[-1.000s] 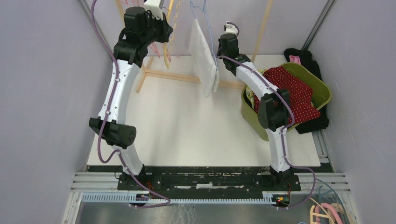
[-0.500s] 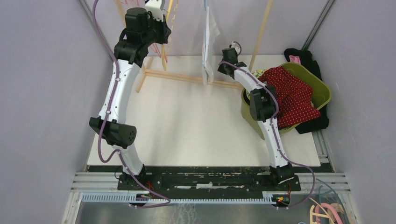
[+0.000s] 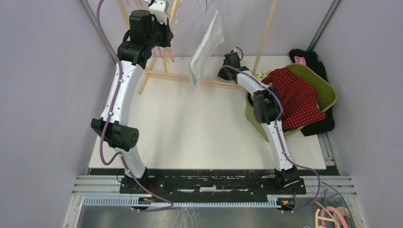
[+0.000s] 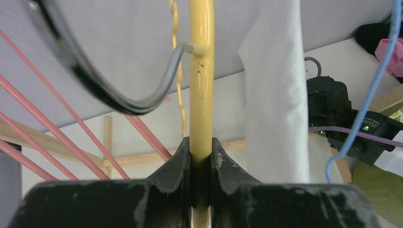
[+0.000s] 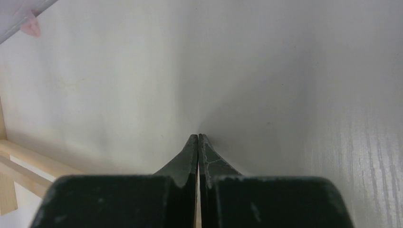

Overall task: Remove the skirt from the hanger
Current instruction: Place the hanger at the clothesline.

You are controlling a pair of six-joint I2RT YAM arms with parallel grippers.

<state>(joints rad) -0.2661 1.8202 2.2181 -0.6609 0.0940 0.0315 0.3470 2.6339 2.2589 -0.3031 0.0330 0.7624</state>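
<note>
Yellow hanger (image 4: 200,71) clamped in left fingers (image 4: 180,161). Right fingers (image 5: 187,156) closed, apparently pinching skirt (image 3: 205,47). Risk: the thin pinch slips, or the pull just swings the skirt.

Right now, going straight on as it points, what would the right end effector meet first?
The right end effector would likely meet the table first; its white top fills the view ahead, though depth is unclear.
</note>
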